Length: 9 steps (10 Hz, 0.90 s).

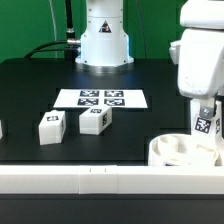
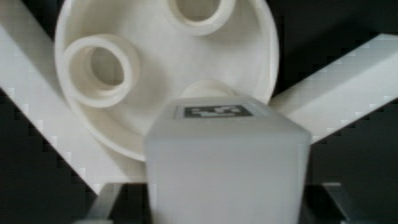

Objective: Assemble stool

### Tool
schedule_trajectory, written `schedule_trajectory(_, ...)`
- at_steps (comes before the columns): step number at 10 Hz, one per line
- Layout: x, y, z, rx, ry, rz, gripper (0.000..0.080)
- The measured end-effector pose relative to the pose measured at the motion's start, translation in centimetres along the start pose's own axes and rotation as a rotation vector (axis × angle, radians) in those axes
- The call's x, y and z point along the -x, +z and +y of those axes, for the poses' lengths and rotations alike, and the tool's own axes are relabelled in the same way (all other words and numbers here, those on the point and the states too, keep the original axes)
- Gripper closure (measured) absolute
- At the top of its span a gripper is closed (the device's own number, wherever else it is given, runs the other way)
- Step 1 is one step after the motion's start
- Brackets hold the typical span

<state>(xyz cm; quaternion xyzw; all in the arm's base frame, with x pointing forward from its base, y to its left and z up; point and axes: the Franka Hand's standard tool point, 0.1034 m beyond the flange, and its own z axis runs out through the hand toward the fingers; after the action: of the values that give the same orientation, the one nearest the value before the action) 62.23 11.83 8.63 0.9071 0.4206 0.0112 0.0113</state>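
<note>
While jaws clamp leg (image 1: 205, 126), long axis stands vertical, lower end down at seat (image 1: 166, 149).

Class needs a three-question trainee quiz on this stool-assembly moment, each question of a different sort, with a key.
1. True or false: the gripper has its jaws closed on a tagged leg right by the round seat.
2. Multiple choice: in the exterior view, how many loose legs stand fully in view on the table in front of the marker board? A) one B) two C) four
3. Fill in: in the wrist view, the seat's face shows two round ____.

Key: 1 true; 2 B; 3 holes.
</note>
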Motion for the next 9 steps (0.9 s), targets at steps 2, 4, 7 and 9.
schedule_trajectory(2, 0.37, 0.01, 0.60, 0.003, 0.073, 0.005, 0.0453)
schedule_trajectory(4, 0.15, 0.02, 0.32, -0.005, 0.234, 0.009, 0.0453)
schedule_trajectory(7, 0.05, 0.02, 0.18, -0.013, 0.425, 0.011, 0.0453)
schedule_trajectory(9, 0.03, 0.08, 0.24, -0.050, 0.665, 0.031, 0.0453)
